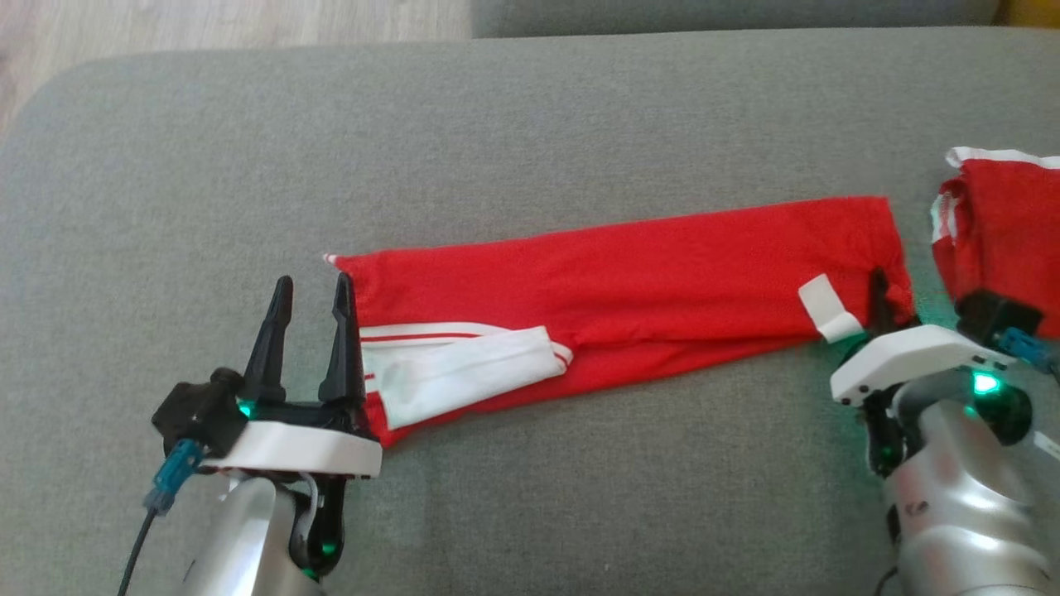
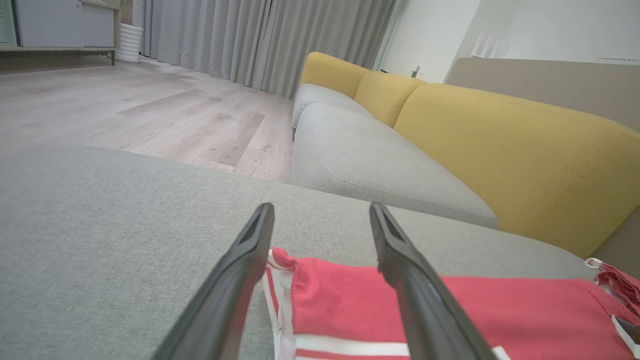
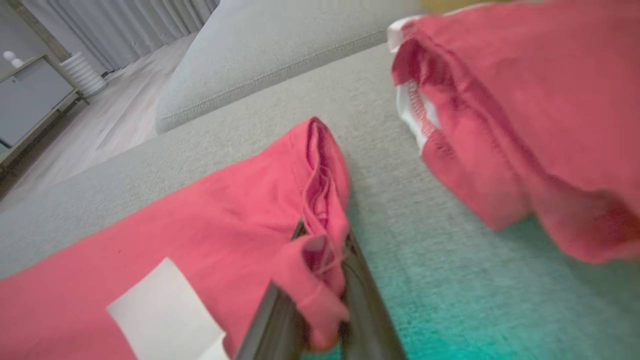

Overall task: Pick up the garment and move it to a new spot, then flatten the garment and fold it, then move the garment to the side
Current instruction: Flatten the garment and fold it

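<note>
Grey woven upholstery makes up the work surface: a broad sofa cushion point(image 1: 530, 116) whose rounded far edge drops to pale wooden floor point(image 1: 207, 25) at the upper left. In the left wrist view a mustard-yellow sofa back point(image 2: 500, 145) stands beyond it.

Across the middle of the cushion lies the long red garment point(image 1: 629, 273), already narrowed into a strip that runs left to right. A white striped panel point(image 1: 464, 368) is turned up at its left end. A second bundle of red cloth with white trim point(image 1: 1006, 223) sits near the right end, apart from it.

The left claw point(image 1: 314, 281) stands wide open at the garment's left end. One finger is over bare cushion and the other at the cloth's edge, and nothing is gripped. The right claw point(image 3: 324, 245) is closed, pinching a bunched corner of the red garment at its right end, just beside a small white tag point(image 1: 828, 308).

The step in hand looks like folding the right end over leftward with the right claw alone. To do it well, the left claw should probably stay clear while the right keeps hold of the corner and carries it over, so that the strip folds evenly.

Open cushion lies on the far side and the near side of the strip. The right side is crowded by the second bundle, so carrying the garment leftward or away seems safer.
</note>
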Robot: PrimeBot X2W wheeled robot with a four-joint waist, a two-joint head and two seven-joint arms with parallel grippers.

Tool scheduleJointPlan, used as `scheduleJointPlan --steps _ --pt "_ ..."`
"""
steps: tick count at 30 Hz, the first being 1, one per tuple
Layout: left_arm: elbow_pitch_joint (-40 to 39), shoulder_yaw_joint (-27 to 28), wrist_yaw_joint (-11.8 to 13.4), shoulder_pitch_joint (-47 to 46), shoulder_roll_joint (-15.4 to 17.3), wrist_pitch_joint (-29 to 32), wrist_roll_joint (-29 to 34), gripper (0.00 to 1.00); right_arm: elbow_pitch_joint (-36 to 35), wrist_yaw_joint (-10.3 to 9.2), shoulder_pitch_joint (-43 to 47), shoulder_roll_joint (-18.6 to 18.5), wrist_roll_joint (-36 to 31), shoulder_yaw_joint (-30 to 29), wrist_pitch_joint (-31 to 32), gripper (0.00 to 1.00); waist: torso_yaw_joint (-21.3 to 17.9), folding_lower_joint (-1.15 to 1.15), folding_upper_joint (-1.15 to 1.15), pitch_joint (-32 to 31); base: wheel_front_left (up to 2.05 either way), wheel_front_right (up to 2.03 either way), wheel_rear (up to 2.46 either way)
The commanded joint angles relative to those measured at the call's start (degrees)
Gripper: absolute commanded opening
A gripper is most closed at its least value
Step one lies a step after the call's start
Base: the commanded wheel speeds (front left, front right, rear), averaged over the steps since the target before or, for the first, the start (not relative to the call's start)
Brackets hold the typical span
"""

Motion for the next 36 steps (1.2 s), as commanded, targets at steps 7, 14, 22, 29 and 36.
scheduleJointPlan --steps 7,14,22,29,36 --pt "-2.33 1.56 -0.31 -0.28 0.65 -0.54 0.23 1.00 -5.79 -0.04 2.37 -4.10 -3.21 -5.92 -1.70 0.00 -1.36 0.00 0.00 -2.53 0.00 0.00 0.00" --pt "-2.54 1.49 -0.31 1.25 0.58 -0.55 -0.08 1.00 -10.14 -0.04 3.36 -1.52 -3.77 -6.97 -0.08 0.00 -1.53 0.00 0.00 -5.43 0.00 0.00 0.00" --pt "-3.20 1.94 -0.31 2.82 0.58 -0.55 0.12 1.00 -16.24 -0.04 4.82 0.45 -0.20 0.86 2.75 0.00 -0.26 0.00 0.00 -8.70 0.00 0.00 0.00" --pt "-3.56 1.84 -0.32 3.72 0.66 -0.55 0.23 1.00 -22.54 -0.04 7.38 0.55 13.70 19.20 5.89 0.00 1.85 0.00 0.00 -10.69 0.00 0.00 0.00" --pt "-3.75 1.15 -0.32 3.41 0.71 -0.55 0.18 1.00 -24.87 -0.04 7.70 0.56 21.16 35.51 6.73 0.00 4.34 0.00 0.00 -10.25 0.00 0.00 0.00"
